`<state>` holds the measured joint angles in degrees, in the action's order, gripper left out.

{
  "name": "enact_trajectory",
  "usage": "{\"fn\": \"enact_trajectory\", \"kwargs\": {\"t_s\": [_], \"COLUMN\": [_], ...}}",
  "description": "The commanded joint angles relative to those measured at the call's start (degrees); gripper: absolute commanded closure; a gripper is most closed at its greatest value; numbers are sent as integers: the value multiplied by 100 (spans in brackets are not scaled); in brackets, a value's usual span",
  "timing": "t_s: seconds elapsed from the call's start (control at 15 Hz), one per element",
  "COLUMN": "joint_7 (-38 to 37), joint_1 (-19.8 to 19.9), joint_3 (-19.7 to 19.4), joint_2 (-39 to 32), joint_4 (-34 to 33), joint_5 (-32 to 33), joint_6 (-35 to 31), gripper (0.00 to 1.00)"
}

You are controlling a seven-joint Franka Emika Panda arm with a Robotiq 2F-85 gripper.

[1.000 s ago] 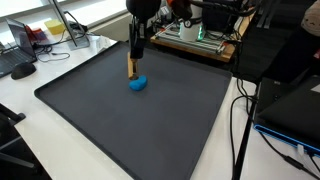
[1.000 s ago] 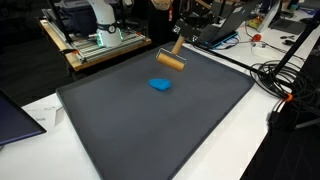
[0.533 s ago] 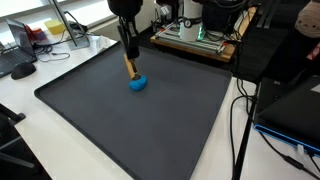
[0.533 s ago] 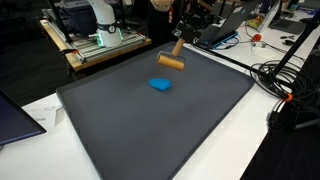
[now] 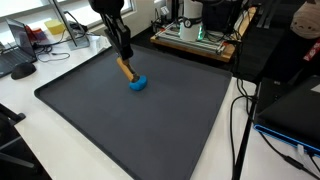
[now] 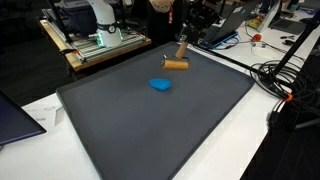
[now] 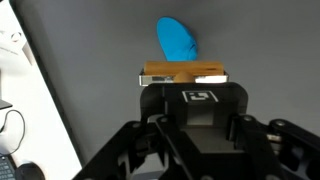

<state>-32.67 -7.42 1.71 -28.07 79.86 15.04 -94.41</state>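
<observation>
Clamping wooden roller (image 7: pixel 185 74) in the claw (image 7: pixel 186 88), catching in wrist view its long axis running crosswise, just short of blue lump (image 7: pixel 177 40).

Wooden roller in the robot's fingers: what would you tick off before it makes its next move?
1. Hold on the tool: the fingers are shut on the wooden roller. Ok.
2. Roller lined up with the blue lump: it sits just beside the lump in the wrist view. Ok.
3. Roller touching the lump: no.
4. Roller resting on the dark mat: no.
5. Lump lying well inside the mat's edges: ok.
6. Cables beside the mat lie off it: ok.
</observation>
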Motion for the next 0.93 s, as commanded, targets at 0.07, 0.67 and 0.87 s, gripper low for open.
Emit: {"fn": "enact_trajectory", "kwargs": {"t_s": [0.07, 0.67, 0.87], "joint_7": [1091, 2460, 2790], "joint_1": [201, 738, 909], "joint_3": [-57, -98, -109], "joint_2": [-195, -333, -476], "joint_4": [-445, -368, -459], "joint_5": [-574, -1325, -1478], "joint_6": [118, -559, -538], "gripper": [78, 78, 78]}}
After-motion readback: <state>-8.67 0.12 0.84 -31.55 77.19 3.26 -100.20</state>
